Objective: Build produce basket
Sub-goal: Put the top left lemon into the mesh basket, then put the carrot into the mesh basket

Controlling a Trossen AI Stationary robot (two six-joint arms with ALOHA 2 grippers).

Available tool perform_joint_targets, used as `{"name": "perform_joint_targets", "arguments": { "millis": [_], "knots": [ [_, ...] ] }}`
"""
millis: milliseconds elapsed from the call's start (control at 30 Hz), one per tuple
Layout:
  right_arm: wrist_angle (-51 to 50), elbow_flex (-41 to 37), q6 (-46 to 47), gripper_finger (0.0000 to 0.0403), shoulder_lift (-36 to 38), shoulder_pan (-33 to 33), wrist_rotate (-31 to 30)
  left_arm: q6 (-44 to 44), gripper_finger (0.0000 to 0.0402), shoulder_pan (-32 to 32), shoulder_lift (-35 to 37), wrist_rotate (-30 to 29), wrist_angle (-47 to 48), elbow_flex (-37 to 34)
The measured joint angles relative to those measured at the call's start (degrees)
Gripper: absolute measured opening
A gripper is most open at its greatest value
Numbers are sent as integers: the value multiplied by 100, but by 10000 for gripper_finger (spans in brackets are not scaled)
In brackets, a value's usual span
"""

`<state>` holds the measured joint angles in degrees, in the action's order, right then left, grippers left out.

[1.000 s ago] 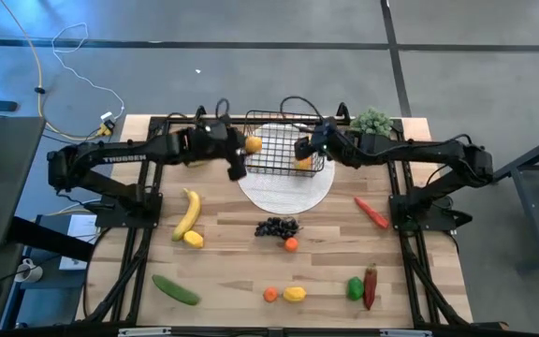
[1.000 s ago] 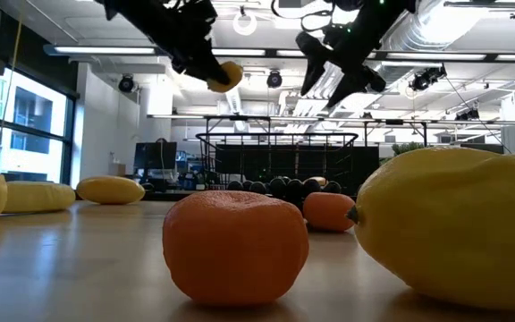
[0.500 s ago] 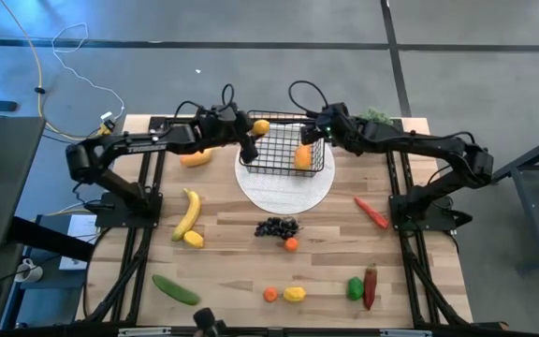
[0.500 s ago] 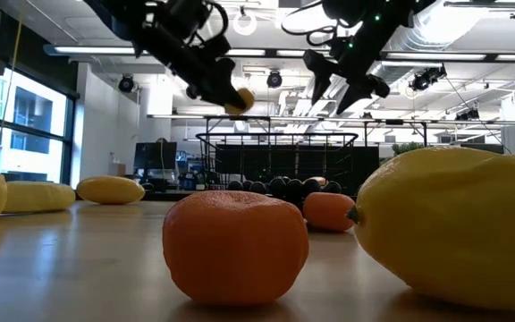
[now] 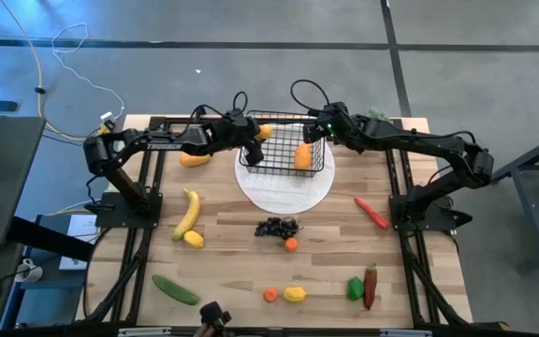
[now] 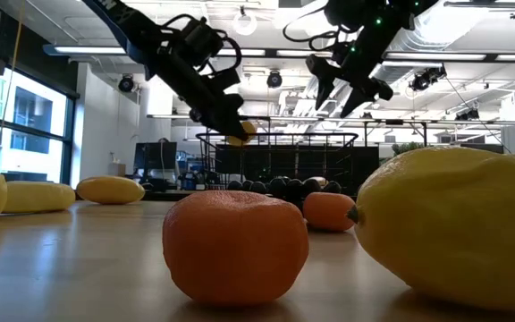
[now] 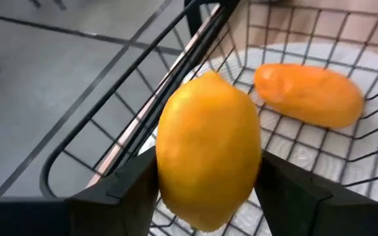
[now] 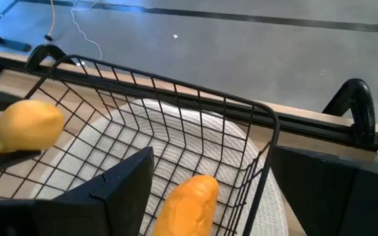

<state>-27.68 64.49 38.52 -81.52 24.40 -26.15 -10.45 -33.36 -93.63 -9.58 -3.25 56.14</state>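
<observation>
My left gripper (image 5: 255,140) holds a yellow lemon (image 7: 209,151) over the far left corner of the black wire basket (image 5: 284,172), about level with its rim (image 6: 275,136). The basket stands on a round white plate (image 5: 285,195), and an orange mango (image 5: 302,155) lies on the basket's floor. My right gripper (image 5: 318,134) hovers open above the basket's far right corner with nothing between its fingers (image 8: 120,187). My left gripper pinches the lemon by its two long sides (image 7: 166,164) between its two fingers (image 7: 287,190). The fingers come slanting down from the table's left and lie along the lemon. The lemon hangs clear of the basket floor, above the corner rim wires.
On the table near the basket lie a banana (image 5: 188,212), a lemon (image 5: 194,239), grapes (image 5: 277,227), a small orange (image 5: 291,244) and a red chili (image 5: 371,212). A cucumber (image 5: 175,289), a pepper (image 5: 355,288) and other produce lie by the near edge. A mango (image 5: 195,159) lies left of the basket.
My left gripper has carried the lemon toward the table's far edge and right, then down from well above the basket to rim height at its far left corner. My right gripper has drawn back from over the mango toward the basket's far right corner.
</observation>
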Motion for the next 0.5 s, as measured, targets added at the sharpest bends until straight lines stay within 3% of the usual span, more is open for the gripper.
{"name": "perform_joint_targets", "arguments": {
  "millis": [333, 500],
  "knots": [
    [-320, 0, 1, 284, 0, 0, 47, 184, 255, 4, -15, -486, 44, 4],
    [-776, 0, 0, 284, 116, -7, 249, 230, 256, 4, -16, -476, 738, 407]
  ]
}}
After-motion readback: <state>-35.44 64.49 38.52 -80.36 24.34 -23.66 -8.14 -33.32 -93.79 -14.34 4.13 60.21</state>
